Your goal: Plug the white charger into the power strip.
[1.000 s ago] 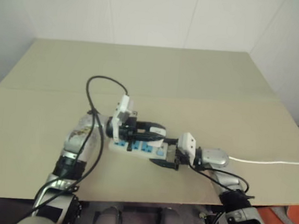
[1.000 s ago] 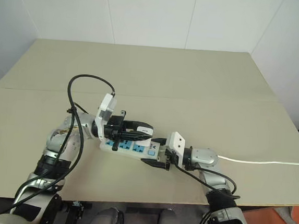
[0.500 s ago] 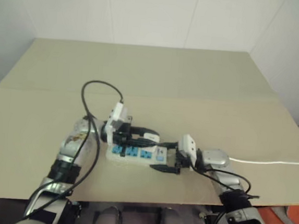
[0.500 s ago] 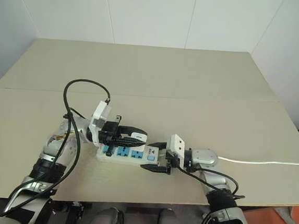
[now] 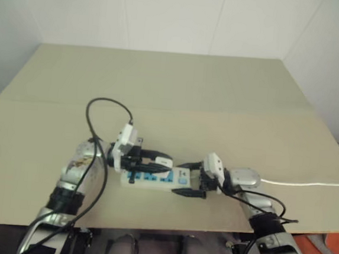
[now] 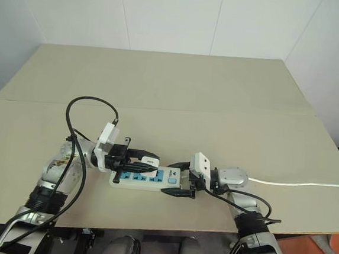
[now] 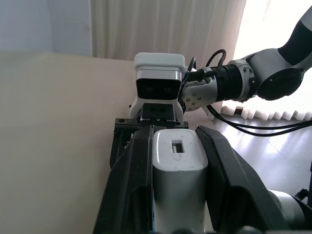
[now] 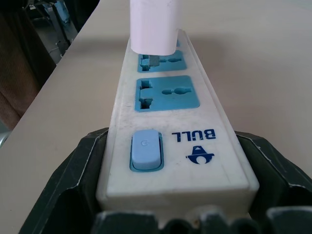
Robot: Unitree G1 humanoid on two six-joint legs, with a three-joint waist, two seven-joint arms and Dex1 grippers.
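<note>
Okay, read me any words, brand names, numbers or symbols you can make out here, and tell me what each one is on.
"BULL": printed in blue on the power strip, beside its blue switch, seen upside down in the right wrist view.
A small blue logo mark sits under that word; its shape is too small to name.
A faint symbol on the blue switch is too blurred to read.
The white charger shows no readable text.
</note>
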